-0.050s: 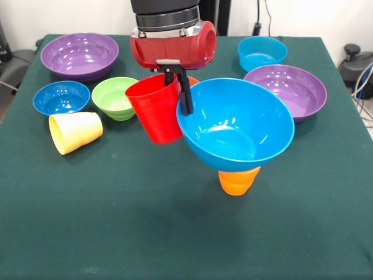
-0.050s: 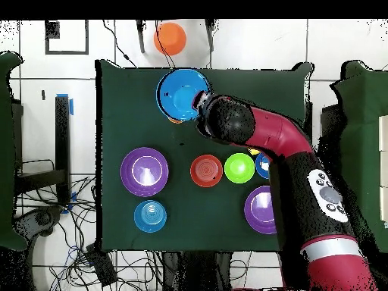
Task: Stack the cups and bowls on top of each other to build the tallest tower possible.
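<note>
The gripper [image 1: 178,87] hangs above the green table [image 1: 116,221], its black fingers [image 1: 185,96] clamped on the rim of the red cup [image 1: 154,112], one finger inside and one outside. The cup is lifted clear of the cloth and tilts a little, mouth up. Touching or just beside the gripper, on its side toward the picture's right in the front view, sits the large blue bowl [image 1: 236,123], balanced on the upright orange cup [image 1: 238,181], a two-piece tower that stands a little nearer the camera than the gripper. Part of something orange peeks out just behind the fingers; what it is cannot be told.

On the gripper's other side lie the green bowl [image 1: 114,97], the dark blue bowl [image 1: 61,97] and the yellow cup [image 1: 76,132], which is tipped on its side. Farther back sit a purple bowl [image 1: 80,55] and the cyan bowl [image 1: 262,53], and a second purple bowl [image 1: 287,90] rests beyond the blue one.
</note>
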Robot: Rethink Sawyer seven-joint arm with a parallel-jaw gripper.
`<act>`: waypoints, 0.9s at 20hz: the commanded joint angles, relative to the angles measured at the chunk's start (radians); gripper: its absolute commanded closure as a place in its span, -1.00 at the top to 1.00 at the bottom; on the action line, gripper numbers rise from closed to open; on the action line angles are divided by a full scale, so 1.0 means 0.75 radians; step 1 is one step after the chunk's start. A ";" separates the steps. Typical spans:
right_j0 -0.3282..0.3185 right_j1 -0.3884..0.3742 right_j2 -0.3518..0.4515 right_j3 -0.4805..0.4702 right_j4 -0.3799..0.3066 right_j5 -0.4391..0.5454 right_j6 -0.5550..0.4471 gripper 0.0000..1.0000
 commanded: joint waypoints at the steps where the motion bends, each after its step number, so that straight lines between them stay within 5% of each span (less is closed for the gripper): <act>1: 0.077 0.055 -0.079 -0.018 -0.028 -0.068 0.174 -1.00; 18: 0.113 0.073 -0.124 -0.047 -0.004 -0.079 0.164 -1.00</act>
